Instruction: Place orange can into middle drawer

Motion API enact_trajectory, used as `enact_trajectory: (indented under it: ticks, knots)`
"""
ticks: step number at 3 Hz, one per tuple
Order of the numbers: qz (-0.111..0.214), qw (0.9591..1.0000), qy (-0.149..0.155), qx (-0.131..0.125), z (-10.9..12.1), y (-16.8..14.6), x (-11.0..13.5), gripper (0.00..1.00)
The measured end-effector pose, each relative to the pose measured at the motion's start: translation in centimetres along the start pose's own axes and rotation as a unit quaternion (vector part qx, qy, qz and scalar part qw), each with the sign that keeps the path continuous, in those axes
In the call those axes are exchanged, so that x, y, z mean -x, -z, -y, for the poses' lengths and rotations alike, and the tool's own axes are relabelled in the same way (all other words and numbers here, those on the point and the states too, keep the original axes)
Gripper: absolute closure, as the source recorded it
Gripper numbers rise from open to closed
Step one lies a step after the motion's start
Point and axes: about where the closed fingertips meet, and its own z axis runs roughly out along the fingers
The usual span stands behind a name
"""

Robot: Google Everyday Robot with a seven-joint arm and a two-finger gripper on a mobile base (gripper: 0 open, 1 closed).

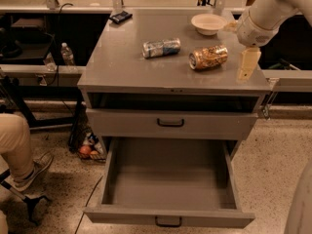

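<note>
An orange can (208, 57) lies on its side on the grey counter (122, 57), at about 4 o'clock from a blue-and-silver can (161, 48) and 6 o'clock from a white bowl (208, 23). The robot's tool (247, 65) hangs just beside it at 3 o'clock, not touching it; the tool is wide open. Below, the middle drawer (170, 179) stands pulled open. The can looks light and thin-walled, with a smooth skin likely to roll or slip. A gentle hold across the middle of its round body, rather than on its silver ends, seems soundest.
</note>
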Motion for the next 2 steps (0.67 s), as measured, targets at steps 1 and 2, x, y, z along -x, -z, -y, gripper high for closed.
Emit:
enact_trajectory:
  ticks: [1, 2]
  knots:
    - [0.013, 0.9998, -0.003, -0.016, 2.0, -1.6, 0.7, 0.0]
    - [0.015, 0.9998, 0.001, -0.01, 2.6, -2.6, 1.1, 0.0]
